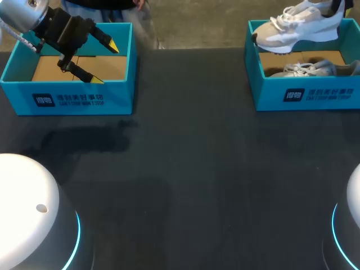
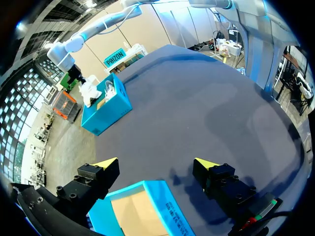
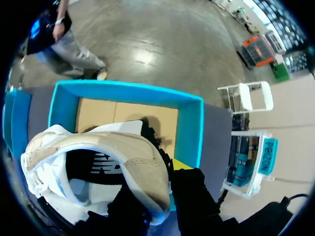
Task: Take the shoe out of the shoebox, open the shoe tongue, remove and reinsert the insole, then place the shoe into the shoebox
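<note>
The shoe is up in the air, just above the right shoebox at the far right of the worktop. The right end effector has hold of it. In the right wrist view its 2 fingers seem to pinch the back rim of the shoe from both sides, closed tight on it.

I think step 1 is almost done. The shoe is out of the box but has not been put down yet. Pulling the tongue open, taking the insole out, putting it back in and setting the shoe back in the box are all left to do.

The shoe is white and sand-coloured. The top part looks soft, like cloth, with fuzzy patches. It has white laces and a thick, rounded white sole. The inside looks dark.

The right shoebox is bright blue card with thin, straight walls, a brown card floor and no lid. A 2nd shoe, grey, lies on its side in it.

The left end effector hangs over the left shoebox, which looks the same and has only its brown floor showing. Its 2 fingers are spread wide and hold nothing.

The worktop is dark, flat and dull, not shiny.
</note>
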Tool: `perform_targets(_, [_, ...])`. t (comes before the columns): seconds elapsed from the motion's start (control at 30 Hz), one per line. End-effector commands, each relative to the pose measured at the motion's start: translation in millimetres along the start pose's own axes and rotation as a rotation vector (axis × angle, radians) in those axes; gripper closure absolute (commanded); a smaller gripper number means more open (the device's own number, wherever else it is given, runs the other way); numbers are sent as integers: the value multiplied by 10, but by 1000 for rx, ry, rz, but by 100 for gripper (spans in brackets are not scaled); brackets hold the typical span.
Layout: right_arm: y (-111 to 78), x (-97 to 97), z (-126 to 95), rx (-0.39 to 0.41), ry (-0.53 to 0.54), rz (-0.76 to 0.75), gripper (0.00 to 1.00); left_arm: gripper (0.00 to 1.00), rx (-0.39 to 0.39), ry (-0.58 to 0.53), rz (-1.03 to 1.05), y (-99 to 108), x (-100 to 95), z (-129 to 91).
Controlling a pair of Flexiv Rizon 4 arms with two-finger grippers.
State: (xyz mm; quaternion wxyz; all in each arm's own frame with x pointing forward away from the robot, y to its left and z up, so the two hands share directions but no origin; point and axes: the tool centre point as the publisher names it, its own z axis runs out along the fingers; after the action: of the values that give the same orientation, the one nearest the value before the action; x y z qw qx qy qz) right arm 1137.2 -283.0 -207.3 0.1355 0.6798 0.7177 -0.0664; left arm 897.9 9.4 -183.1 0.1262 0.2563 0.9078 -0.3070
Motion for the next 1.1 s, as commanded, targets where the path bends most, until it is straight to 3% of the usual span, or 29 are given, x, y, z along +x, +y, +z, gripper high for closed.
perform_targets(0.03, [-3, -38, -13, 12, -3, 76, 100, 0, -3, 3, 0, -5, -7, -3])
perform_targets(0.67, [-1, -285, 43, 46, -47, 252, 100, 0, -3, 3, 0, -5, -7, -3])
perform_targets(1.1, [73, -154, 43, 39, -41, 236, 100, 0, -3, 3, 0, -5, -7, -3])
